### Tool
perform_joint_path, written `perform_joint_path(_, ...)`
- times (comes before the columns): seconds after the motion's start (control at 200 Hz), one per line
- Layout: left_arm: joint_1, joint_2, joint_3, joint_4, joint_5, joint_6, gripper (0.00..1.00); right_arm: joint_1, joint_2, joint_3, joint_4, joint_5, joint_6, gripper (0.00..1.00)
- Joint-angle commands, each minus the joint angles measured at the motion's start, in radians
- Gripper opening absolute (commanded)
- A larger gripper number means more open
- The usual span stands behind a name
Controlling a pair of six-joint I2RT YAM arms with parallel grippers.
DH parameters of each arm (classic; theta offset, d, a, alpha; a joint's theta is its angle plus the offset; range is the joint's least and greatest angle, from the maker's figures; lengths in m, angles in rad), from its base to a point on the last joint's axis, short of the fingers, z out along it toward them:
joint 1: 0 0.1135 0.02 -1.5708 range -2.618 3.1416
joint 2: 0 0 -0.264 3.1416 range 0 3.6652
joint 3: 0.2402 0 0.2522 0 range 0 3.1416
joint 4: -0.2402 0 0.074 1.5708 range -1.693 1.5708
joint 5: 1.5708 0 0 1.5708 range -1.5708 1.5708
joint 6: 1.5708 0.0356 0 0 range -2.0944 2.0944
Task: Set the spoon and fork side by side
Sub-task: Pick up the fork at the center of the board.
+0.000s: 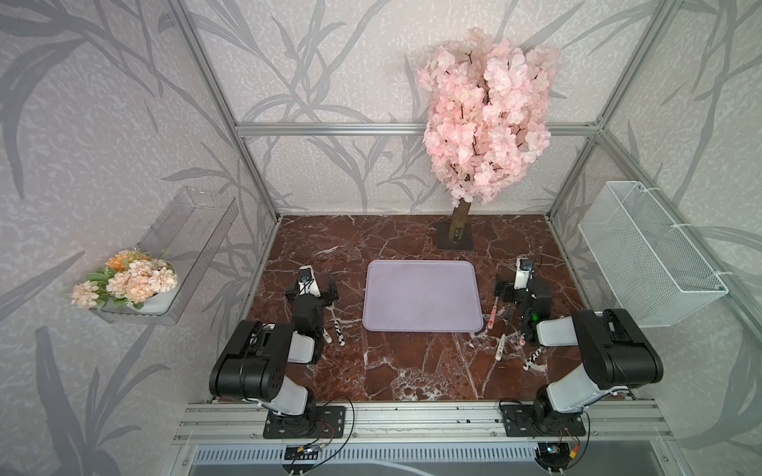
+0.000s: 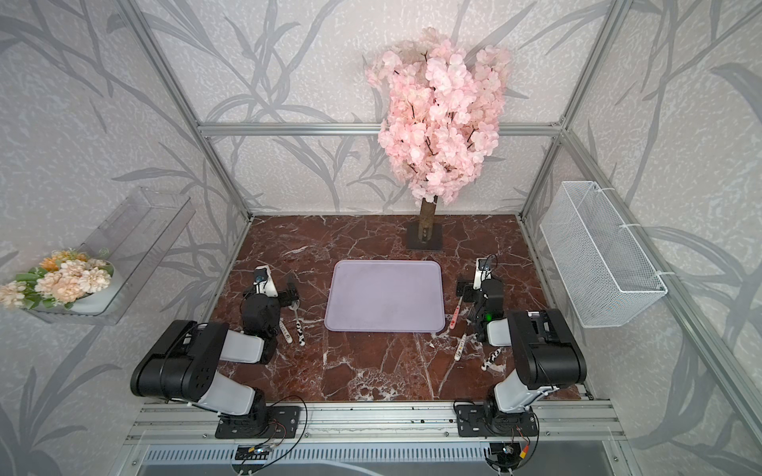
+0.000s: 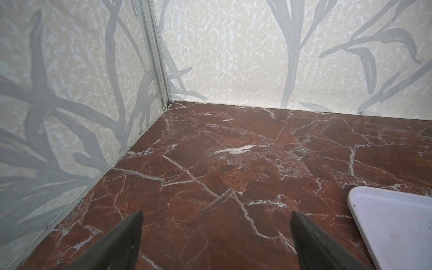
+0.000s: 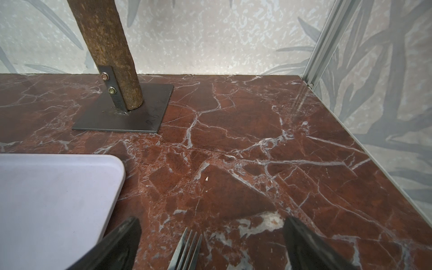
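Observation:
A fork (image 1: 504, 334) with a white handle lies on the marble right of the lilac tray (image 1: 422, 296). The tines (image 4: 187, 250) of a pink-handled fork show between the fingers of my open right gripper (image 4: 211, 219), touching neither finger. A spoon (image 1: 335, 323) with a cow-pattern handle lies left of the tray, just beside my left gripper (image 1: 312, 288). In the left wrist view that gripper (image 3: 217, 214) stands open over bare marble, with only the tray's corner (image 3: 397, 224) beside it. Nothing is held.
More cutlery lies about: a white handle (image 1: 327, 336) by the spoon, a pink handle (image 1: 492, 317) and a cow-pattern handle (image 1: 534, 358) near the fork. A blossom tree on a metal base (image 1: 455, 239) stands behind the tray. A wire basket (image 1: 647, 255) hangs on the right wall.

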Motion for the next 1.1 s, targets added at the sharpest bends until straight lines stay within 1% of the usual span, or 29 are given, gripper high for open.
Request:
perform_joint_path(0.0,0.004,-0.009,0.021,-0.001,0.008,0.015,1.0,0.001,-0.008,0.008,0.002,0.036,0.016,0.99)
perform_joint_path(0.055,0.004,-0.014,0.017,0.012,0.003,0.015,1.0,0.008,-0.008,0.002,0.016,0.056,0.012,0.99)
perform_joint_path(0.095,0.002,-0.034,0.027,0.011,-0.016,0.021,1.0,0.034,-0.016,-0.006,0.033,0.145,0.008,0.99)
perform_joint_path(0.155,0.001,-0.125,0.096,-0.218,-0.011,0.017,1.0,0.053,-0.049,-0.021,0.044,0.219,0.004,0.99)
perform_joint_path(0.215,-0.001,-0.202,0.189,-0.416,-0.038,-0.008,1.0,0.093,-0.139,0.023,-0.109,0.292,-0.021,0.99)
perform_joint_path(0.27,-0.001,-0.268,0.273,-0.555,-0.08,-0.082,1.0,0.117,-0.224,0.102,-0.303,0.273,-0.058,0.99)
perform_joint_path(0.325,-0.003,-0.332,0.362,-0.696,-0.109,-0.154,1.0,0.123,-0.293,0.152,-0.373,0.218,-0.052,0.99)
perform_joint_path(0.385,-0.002,-0.392,0.474,-0.872,-0.134,-0.213,1.0,0.123,-0.351,0.185,-0.41,0.234,0.084,0.99)
perform_joint_path(0.435,-0.002,-0.432,0.561,-1.02,-0.169,-0.305,1.0,0.123,-0.408,0.215,-0.526,0.33,0.332,0.99)
perform_joint_path(0.45,-0.001,-0.445,0.585,-1.083,-0.192,-0.355,1.0,0.12,-0.417,0.22,-0.554,0.357,0.378,0.99)
perform_joint_path(0.46,0.001,-0.452,0.599,-1.127,-0.207,-0.394,1.0,0.116,-0.428,0.225,-0.59,0.391,0.463,0.99)
perform_joint_path(0.485,0.001,-0.47,0.628,-1.243,-0.239,-0.478,1.0,0.096,-0.447,0.23,-0.681,0.425,0.594,0.99)
perform_joint_path(0.5,0.001,-0.482,0.639,-1.305,-0.27,-0.541,1.0,0.078,-0.459,0.232,-0.733,0.414,0.662,0.99)
perform_joint_path(0.53,0.008,-0.51,0.631,-1.359,-0.313,-0.641,1.0,0.033,-0.47,0.228,-0.782,0.353,0.726,0.99)
perform_joint_path(0.56,0.024,-0.546,0.593,-1.336,-0.268,-0.653,1.0,-0.002,-0.465,0.225,-0.788,0.286,0.734,0.99)
perform_joint_path(0.615,0.065,-0.61,0.498,-1.235,-0.082,-0.618,1.0,-0.022,-0.442,0.256,-0.845,0.235,0.673,0.99)
perform_joint_path(0.66,0.086,-0.644,0.447,-1.205,-0.01,-0.646,1.0,-0.021,-0.426,0.304,-0.919,0.212,0.654,1.0)
perform_joint_path(0.68,0.089,-0.651,0.434,-1.197,0.005,-0.65,1.0,-0.018,-0.419,0.322,-0.936,0.181,0.626,0.96)
perform_joint_path(0.7,0.09,-0.657,0.427,-1.196,0.007,-0.652,0.97,-0.014,-0.413,0.331,-0.94,0.17,0.613,0.91)
perform_joint_path(0.725,0.089,-0.66,0.423,-1.197,0.005,-0.652,0.91,-0.004,-0.404,0.346,-0.962,0.17,0.606,0.79)
perform_joint_path(0.73,0.089,-0.66,0.423,-1.198,0.003,-0.653,0.9,-0.002,-0.4,0.355,-0.975,0.173,0.606,0.74)
perform_joint_path(0.77,0.09,-0.653,0.437,-1.229,-0.014,-0.659,0.87,0.002,-0.384,0.397,-1.054,0.171,0.615,0.59)
perform_joint_path(0.845,0.09,-0.619,0.502,-1.329,-0.037,-0.663,0.81,0.002,-0.344,0.512,-1.279,0.182,0.641,0.44)
perform_joint_path(0.895,0.094,-0.569,0.576,-1.449,-0.04,-0.692,0.8,0.002,-0.328,0.57,-1.406,0.186,0.664,0.42)
perform_joint_path(0.935,0.097,-0.518,0.643,-1.549,-0.019,-0.697,0.77,0.002,-0.33,0.595,-1.486,0.176,0.684,0.51)
perform_joint_path(0.95,0.096,-0.496,0.671,-1.591,-0.012,-0.699,0.72,0.002,-0.335,0.596,-1.5,0.169,0.687,0.53)
perform_joint_path(0.985,0.096,-0.447,0.722,-1.677,0.001,-0.704,0.54,0.002,-0.358,0.583,-1.522,0.134,0.687,0.52)
perform_joint_path(1.015,0.097,-0.412,0.749,-1.734,0.014,-0.713,0.46,0.005,-0.383,0.562,-1.528,0.116,0.681,0.5)
perform_joint_path(1.095,0.096,-0.346,0.778,-1.83,0.038,-0.739,0.43,0.021,-0.444,0.503,-1.563,0.134,0.691,0.49)
